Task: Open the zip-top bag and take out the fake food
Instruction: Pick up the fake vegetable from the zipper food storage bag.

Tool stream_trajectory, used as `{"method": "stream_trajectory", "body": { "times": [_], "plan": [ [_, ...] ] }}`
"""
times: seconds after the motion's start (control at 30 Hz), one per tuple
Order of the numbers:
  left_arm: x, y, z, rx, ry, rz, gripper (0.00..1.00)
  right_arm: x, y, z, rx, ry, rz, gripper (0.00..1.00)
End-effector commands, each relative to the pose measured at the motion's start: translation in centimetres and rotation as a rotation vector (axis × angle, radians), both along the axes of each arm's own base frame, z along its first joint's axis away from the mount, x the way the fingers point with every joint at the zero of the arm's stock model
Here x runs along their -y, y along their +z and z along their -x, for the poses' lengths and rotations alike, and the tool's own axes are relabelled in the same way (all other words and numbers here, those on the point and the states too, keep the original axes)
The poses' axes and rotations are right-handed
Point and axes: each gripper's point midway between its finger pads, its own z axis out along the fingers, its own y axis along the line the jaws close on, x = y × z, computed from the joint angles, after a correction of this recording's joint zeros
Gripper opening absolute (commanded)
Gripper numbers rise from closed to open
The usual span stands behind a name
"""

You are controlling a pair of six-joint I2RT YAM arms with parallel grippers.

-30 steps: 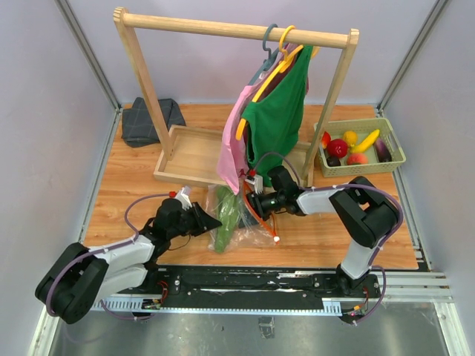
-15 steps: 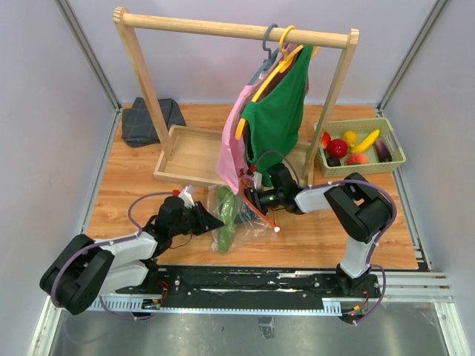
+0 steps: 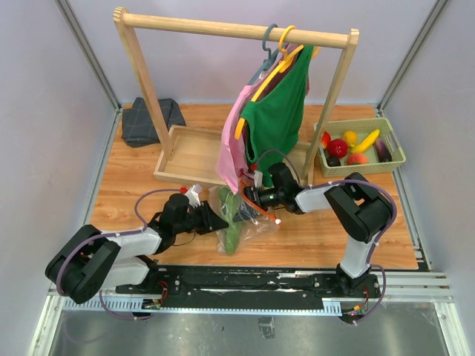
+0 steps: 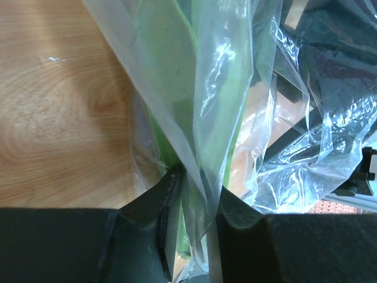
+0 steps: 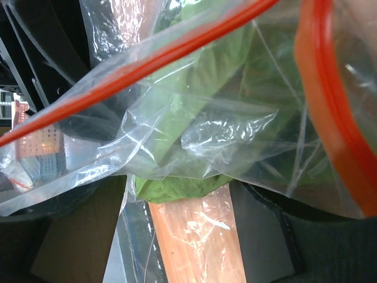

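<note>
Bare worktop lies open off the left front of the wooden rack, and again off its right front, on the near side of the basket. Directly in front of the rack, the zip-top bag is hemmed in. The left gripper pinches its left side, the right gripper has fingers spread at its right, and the pink garment and green garment hang just behind. A wooden tray fills the space under the rack. A grey cloth sits at its left rear.
</note>
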Motion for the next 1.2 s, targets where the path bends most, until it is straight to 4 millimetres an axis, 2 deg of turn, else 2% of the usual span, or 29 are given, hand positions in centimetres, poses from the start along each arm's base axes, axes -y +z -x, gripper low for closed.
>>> {"method": "stream_trajectory", "body": {
  "times": [0.0,0.1,0.37,0.57,0.67,0.93,1.1,1.17],
  "plan": [
    [1.1,-0.3,1.2,-0.01,-0.09,-0.008,0.29,0.0,0.3,-0.4,0.015,-0.007,-0.02,0.7],
    [1.8,0.1,1.1,-0.002,-0.114,-0.001,0.32,0.0,0.3,-0.3,0.014,-0.006,-0.021,0.68],
    [3.3,1.4,0.6,0.033,-0.147,0.034,0.32,0.1,0.2,-0.4,0.015,-0.008,-0.001,0.66],
    [4.1,2.6,0.5,0.065,-0.173,0.078,0.27,0.3,-0.2,-0.5,-0.003,-0.019,0.019,0.56],
    [4.4,3.1,0.7,0.078,-0.191,0.092,0.23,0.2,0.0,-0.4,-0.017,-0.026,0.016,0.57],
    [5.0,4.0,0.7,0.102,-0.211,0.123,0.23,-0.1,0.7,-0.3,-0.013,-0.015,-0.009,0.62],
    [5.4,4.8,0.2,0.129,-0.211,0.141,0.22,-0.2,0.8,-0.2,-0.012,-0.009,-0.01,0.6],
    [5.6,5.0,0.0,0.134,-0.213,0.149,0.23,-0.2,0.8,-0.1,-0.019,-0.007,-0.008,0.54]
  ]
}}
